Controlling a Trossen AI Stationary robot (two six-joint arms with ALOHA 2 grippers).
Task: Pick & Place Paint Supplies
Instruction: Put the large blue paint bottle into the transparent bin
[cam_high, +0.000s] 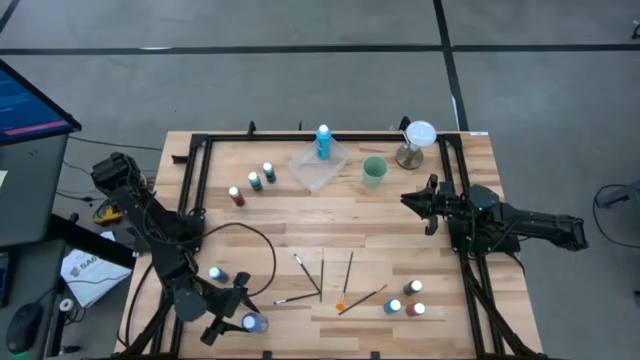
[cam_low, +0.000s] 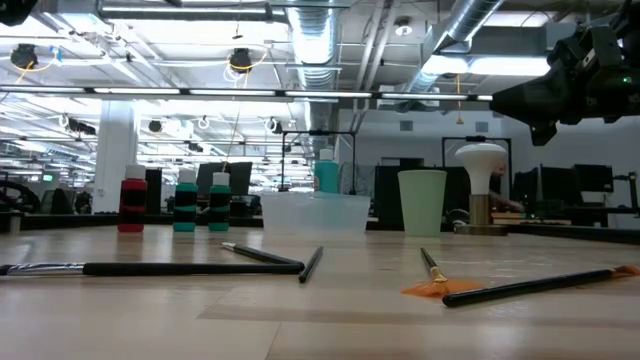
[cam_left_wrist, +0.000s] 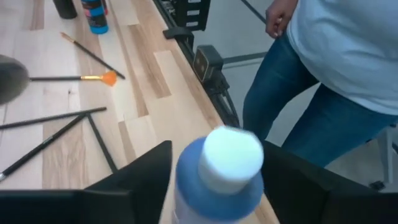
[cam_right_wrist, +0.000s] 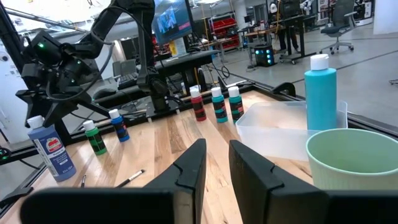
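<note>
At the near left corner of the wooden table (cam_high: 300, 215), close to its front edge, the left gripper (cam_high: 238, 312) stands with its jaws spread on either side of a blue paint bottle (cam_left_wrist: 217, 180); in the left wrist view the white cap sits between the two dark fingers (cam_left_wrist: 134, 180) with a gap visible on each side, so the jaws are open around it rather than pressed on it. Just past that edge a person in jeans and a pale shirt (cam_left_wrist: 336, 68) stands close to the table. Behind the gripper, a small blue bottle (cam_high: 216, 273) stands near the arm, leaving little room there. In the middle of the near half, several thin paintbrushes (cam_high: 322, 280) lie scattered and crossing, one with an orange tip (cam_high: 342, 305). Farther back on the left, a red bottle (cam_high: 236, 196) and two teal bottles (cam_high: 262, 177) stand in a loose row, with open wood between them and the brushes. At the back centre a clear plastic tray (cam_high: 320, 166) holds a taller teal bottle (cam_high: 323, 141), and the pale green cup (cam_high: 374, 171) stands just beside it. Near the front right, a few more bottles (cam_high: 405, 300) cluster together. The right gripper (cam_high: 412, 200) hangs above the right side, well clear of the cup, its jaws nearly closed on nothing.
</note>
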